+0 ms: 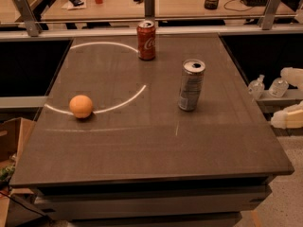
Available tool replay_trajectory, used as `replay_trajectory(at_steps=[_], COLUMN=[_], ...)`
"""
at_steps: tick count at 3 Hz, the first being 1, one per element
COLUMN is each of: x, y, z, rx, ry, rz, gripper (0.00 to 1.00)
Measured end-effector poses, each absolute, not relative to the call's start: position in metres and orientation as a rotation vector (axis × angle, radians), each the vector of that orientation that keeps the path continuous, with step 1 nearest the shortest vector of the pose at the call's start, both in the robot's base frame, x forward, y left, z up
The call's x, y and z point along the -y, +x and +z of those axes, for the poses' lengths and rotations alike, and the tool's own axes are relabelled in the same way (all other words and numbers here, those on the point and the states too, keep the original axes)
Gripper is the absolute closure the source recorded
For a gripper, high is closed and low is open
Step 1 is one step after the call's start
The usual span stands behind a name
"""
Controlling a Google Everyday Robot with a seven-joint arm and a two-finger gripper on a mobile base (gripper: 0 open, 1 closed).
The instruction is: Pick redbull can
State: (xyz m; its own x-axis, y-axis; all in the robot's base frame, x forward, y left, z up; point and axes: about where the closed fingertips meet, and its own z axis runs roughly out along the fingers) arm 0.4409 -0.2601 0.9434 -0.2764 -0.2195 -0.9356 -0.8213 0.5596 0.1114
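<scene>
The redbull can (191,85) is tall, slim and silver-grey, with an opened silver top. It stands upright right of the middle of the dark table (142,145). My gripper (289,97) comes in at the right edge of the view, beyond the table's right edge and well right of the can. Its two pale fingers (287,118) are apart, one above the other, with nothing between them. It touches nothing.
A red Coca-Cola can (146,40) stands at the table's back. An orange (81,106) lies at the left on a white arc. Two small clear bottles (266,87) sit on a shelf to the right. A cardboard box (12,138) is on the left. A railing and a desk lie behind.
</scene>
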Motion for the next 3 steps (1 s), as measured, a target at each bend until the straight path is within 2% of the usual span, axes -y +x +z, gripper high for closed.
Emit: replay_trajectory(at_steps=[1,3], x=[0.253,0.238], y=[0.443,0.474], z=[0.946,0.925], rx=[-1.774,-1.657], ry=[-0.865,-0.902], rz=[0.716,0.482], gripper=[0.00,0.00])
